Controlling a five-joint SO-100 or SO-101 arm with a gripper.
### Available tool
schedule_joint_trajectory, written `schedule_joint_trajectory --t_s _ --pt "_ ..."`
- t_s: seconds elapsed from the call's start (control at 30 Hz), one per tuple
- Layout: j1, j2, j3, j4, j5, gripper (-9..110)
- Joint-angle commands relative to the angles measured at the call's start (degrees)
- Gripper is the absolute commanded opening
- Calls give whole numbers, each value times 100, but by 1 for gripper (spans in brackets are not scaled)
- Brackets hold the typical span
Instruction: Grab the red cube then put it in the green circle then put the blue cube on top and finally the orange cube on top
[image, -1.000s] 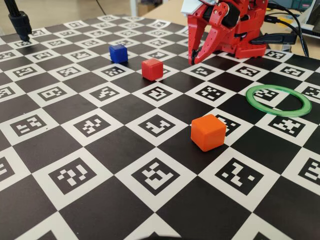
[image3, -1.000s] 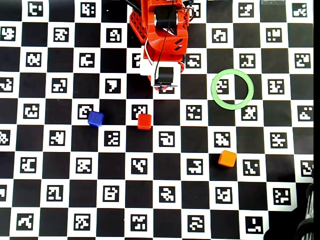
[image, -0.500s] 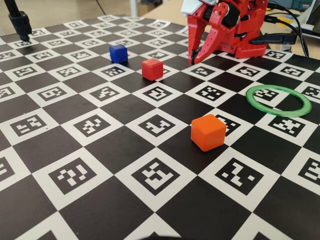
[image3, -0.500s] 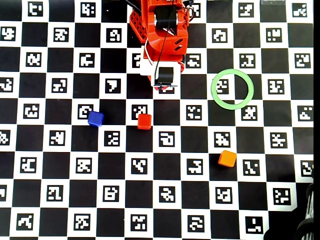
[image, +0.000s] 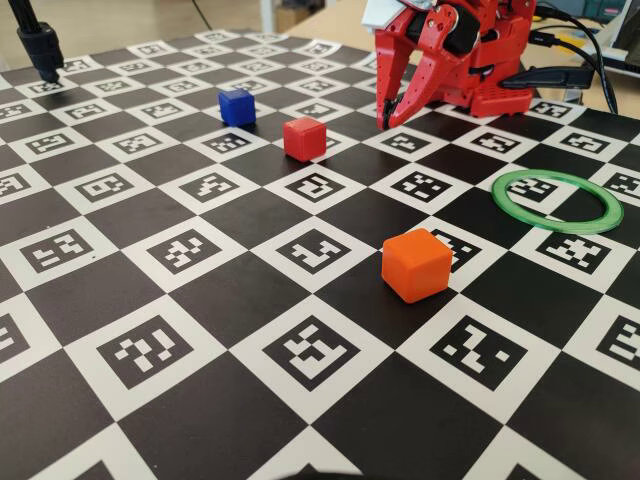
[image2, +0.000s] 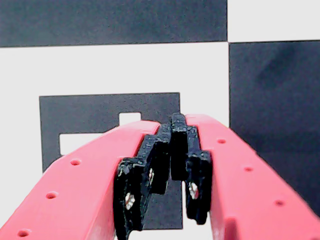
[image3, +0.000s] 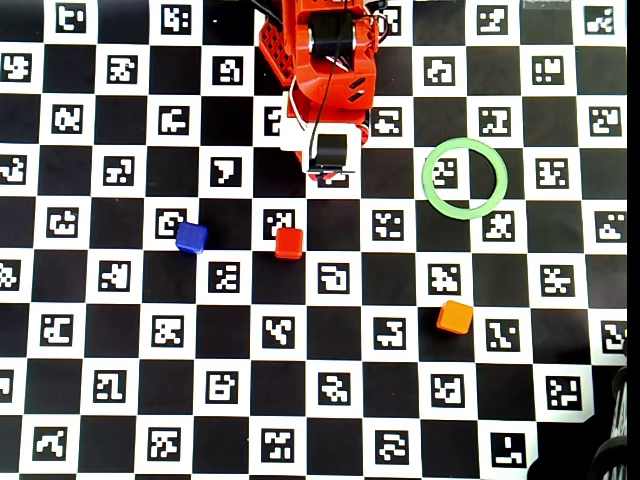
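The claw (image: 385, 122) is clenched on nothing (tips down near the board), beside the red cube (image: 304, 138).

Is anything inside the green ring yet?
No cube. The green ring encloses only bare board, one printed marker and part of a black square. Red, blue and orange cubes sit outside it.

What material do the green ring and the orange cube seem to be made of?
Green ring: probably thin translucent plastic; the board pattern shows faintly through it and it has a slight gloss. Orange cube: likely matte plastic, with even colour, plain faces and softly rounded edges.
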Motion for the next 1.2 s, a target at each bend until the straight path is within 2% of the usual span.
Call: schedule_joint_trajectory --t_s 0.0,0.37,0.63,0.87,1.17 --pt "-396 281 290 554 -88 -6" --pt "-352 281 290 554 -97 -6" --pt "-334 281 202 343 281 -6" --pt "-378 0 -1046 659 1863 -6" --pt "-360 -2399 -3270 773 2997 -6"
